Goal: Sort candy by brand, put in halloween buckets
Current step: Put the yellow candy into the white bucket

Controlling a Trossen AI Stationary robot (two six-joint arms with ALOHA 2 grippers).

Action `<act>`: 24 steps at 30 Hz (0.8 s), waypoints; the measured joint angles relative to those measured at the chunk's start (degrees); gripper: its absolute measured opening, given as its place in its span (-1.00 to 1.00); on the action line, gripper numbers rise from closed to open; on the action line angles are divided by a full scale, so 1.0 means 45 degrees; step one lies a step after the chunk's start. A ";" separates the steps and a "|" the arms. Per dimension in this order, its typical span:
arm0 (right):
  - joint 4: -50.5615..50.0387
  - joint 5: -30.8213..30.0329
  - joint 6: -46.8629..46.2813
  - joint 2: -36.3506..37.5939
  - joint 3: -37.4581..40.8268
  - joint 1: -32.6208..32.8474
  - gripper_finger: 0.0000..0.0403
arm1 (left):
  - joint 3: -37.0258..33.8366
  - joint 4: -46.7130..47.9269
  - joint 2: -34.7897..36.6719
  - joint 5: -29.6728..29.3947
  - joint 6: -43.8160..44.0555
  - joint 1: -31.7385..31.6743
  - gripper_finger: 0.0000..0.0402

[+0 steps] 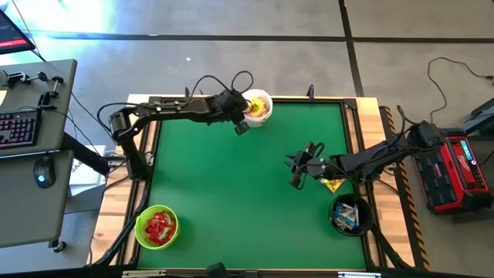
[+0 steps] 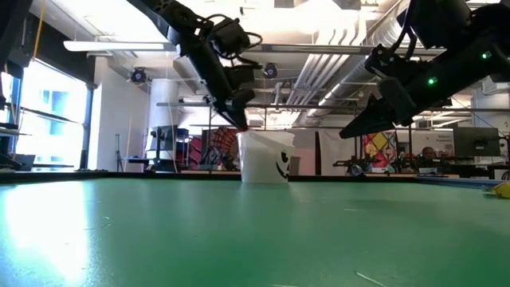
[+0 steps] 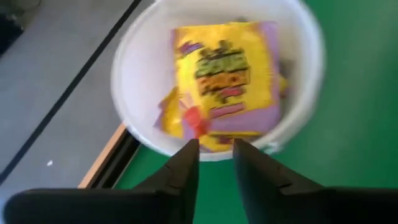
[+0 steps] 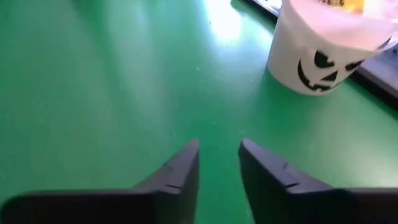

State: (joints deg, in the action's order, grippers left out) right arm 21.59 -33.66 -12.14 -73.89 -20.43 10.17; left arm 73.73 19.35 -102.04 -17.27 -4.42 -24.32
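Observation:
The white bucket (image 1: 260, 106) stands at the table's far edge, near the middle, with yellow packets (image 3: 227, 74) lying in it. My left gripper (image 1: 241, 125) hovers just on the near side of its rim, open, with nothing between the fingers (image 3: 188, 163). My right gripper (image 1: 296, 171) hangs open over bare green table right of centre, holding nothing; its wrist view shows the white bucket's face (image 4: 322, 67) ahead. The lime green bucket (image 1: 157, 226) at the near left holds red packets. The black bucket (image 1: 351, 215) at the near right holds white-and-blue bars. One yellow packet (image 1: 332, 185) lies on the table under the right arm.
The green mat (image 1: 231, 193) is bare between the three buckets. A wooden frame (image 1: 116, 201) borders the table. A desk with a keyboard (image 1: 19, 127) stands off to the left, and a red case (image 1: 455, 174) sits to the right.

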 joint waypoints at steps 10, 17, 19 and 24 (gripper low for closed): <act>-0.9192 0.2202 -0.2500 0.1203 -0.2813 0.0007 -0.04 | -0.1481 -0.2981 0.0656 -0.0420 -0.0420 0.1144 -0.34; -1.4588 0.5148 -0.3910 0.1194 -0.4248 0.0250 -0.03 | -0.3161 -0.5275 0.1948 -0.0382 -0.0526 0.2148 -0.33; -1.5425 0.5768 -0.4489 0.1156 -0.4235 0.0362 -0.03 | -0.3690 -0.5664 0.2332 -0.0381 -0.0532 0.2349 -0.33; -1.6652 0.6791 -0.5708 0.0912 -0.3923 0.0404 -0.05 | -0.4749 -0.6070 0.3168 -0.0412 -0.0454 0.2922 -0.33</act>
State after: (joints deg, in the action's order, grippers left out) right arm -53.34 -3.10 -37.82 -69.78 -38.08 11.99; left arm 52.36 -7.96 -87.78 -19.12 -6.46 -11.17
